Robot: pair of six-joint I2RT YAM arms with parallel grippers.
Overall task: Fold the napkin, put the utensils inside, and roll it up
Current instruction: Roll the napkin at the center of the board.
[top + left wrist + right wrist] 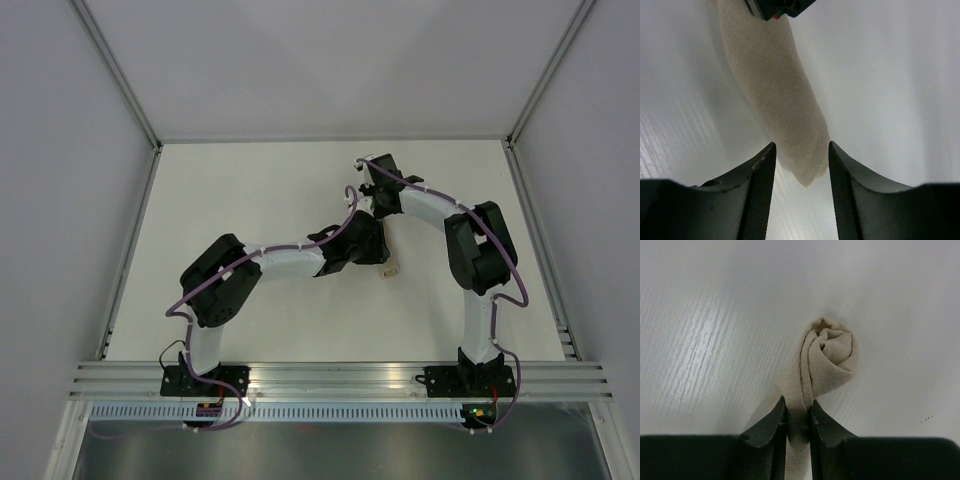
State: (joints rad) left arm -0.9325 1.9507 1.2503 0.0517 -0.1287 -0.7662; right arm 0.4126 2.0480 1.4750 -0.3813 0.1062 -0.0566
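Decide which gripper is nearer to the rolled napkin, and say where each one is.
Right. The right gripper is shut on a fold at one end of the napkin; the left gripper stands open astride the other end, not gripping it.

Right gripper [797, 415] blocks one napkin [772, 90] end; left gripper blocks the left flank.

One napkin [830, 357] was counted. Two arms were counted: a left arm [270, 265] and a right arm [470, 250]. Two grippers were found, one on each arm: the left gripper [801, 150] and the right gripper [797, 407]. Two fingers [757, 190] were seen on each gripper, so four in all. Two purple cables [290, 247] were counted, one along each arm. One table [250, 190] was seen.
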